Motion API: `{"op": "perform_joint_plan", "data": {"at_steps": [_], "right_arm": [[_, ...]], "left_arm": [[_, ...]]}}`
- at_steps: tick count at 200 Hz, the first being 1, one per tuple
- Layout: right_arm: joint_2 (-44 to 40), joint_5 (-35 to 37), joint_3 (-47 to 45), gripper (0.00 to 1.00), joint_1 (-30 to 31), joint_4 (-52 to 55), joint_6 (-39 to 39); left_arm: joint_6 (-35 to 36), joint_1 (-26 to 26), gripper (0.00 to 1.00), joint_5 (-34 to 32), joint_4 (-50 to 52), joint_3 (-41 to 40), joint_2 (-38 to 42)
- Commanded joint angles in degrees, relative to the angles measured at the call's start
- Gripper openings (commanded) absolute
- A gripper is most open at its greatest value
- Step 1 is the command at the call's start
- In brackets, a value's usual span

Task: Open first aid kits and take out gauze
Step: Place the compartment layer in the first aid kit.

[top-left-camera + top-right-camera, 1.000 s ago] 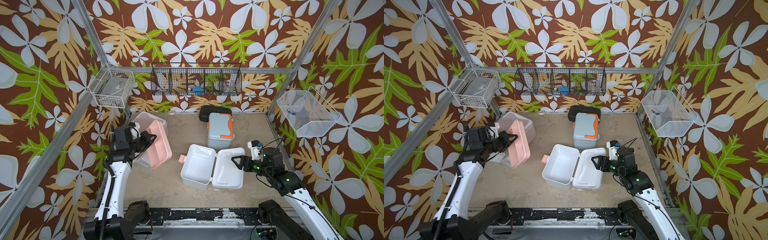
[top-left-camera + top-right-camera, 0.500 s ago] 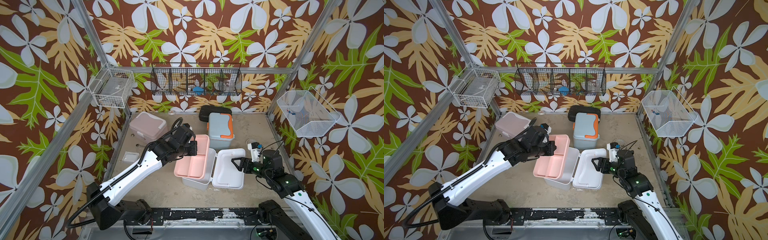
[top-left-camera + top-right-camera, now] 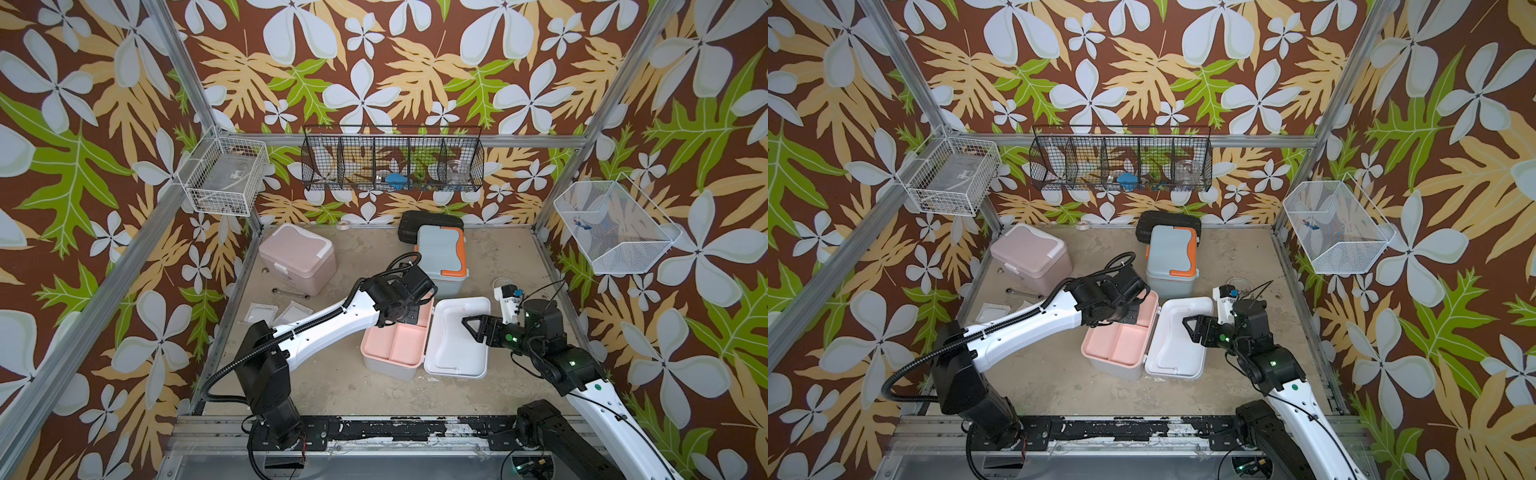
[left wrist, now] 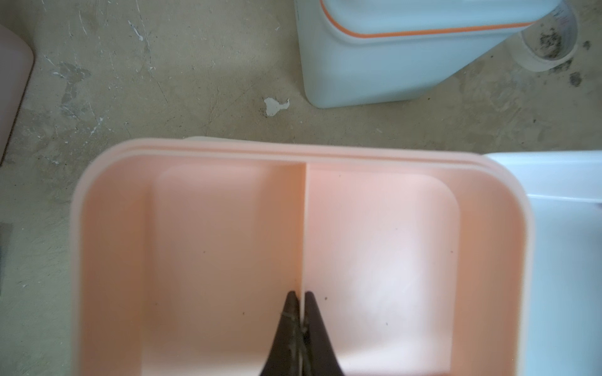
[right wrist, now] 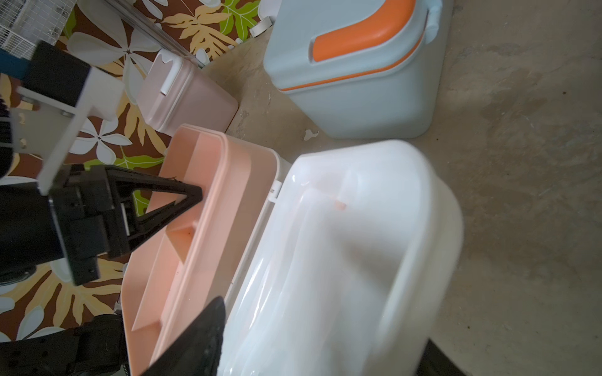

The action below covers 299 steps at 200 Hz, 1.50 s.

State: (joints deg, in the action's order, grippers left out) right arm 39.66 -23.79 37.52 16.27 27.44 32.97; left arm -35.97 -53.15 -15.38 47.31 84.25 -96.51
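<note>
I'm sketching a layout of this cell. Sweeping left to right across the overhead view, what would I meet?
White wire wall basket → closed dusty pink plastic kit → peach divided plastic tray → open white plastic lid → white mesh wall basket. Light blue plastic kit omitted: it overlaps.

peach tray [image 3: 394,345], white kit [image 3: 456,350], orange-trimmed blue kit [image 3: 439,248], pink kit [image 3: 296,254], brown floral walls [image 3: 374,62].
</note>
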Motion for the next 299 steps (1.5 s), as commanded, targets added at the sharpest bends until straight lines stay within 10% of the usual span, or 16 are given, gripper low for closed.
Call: {"op": "perform_joint_plan", "data": {"at_steps": [1,299], "right_arm": [[-0.1,0.2,0.3,0.73,0.0,-1.1,0.1],[1.2,-0.4,0.8,0.73,0.0,-1.0,-0.6]], "left_arm": [[-0.3,-0.2,0.00,-3.0,0.6,0.7,-1.3],[-1.9,-0.5,0.00,-0.4,-9.8,-10.1,-2.0]]}}
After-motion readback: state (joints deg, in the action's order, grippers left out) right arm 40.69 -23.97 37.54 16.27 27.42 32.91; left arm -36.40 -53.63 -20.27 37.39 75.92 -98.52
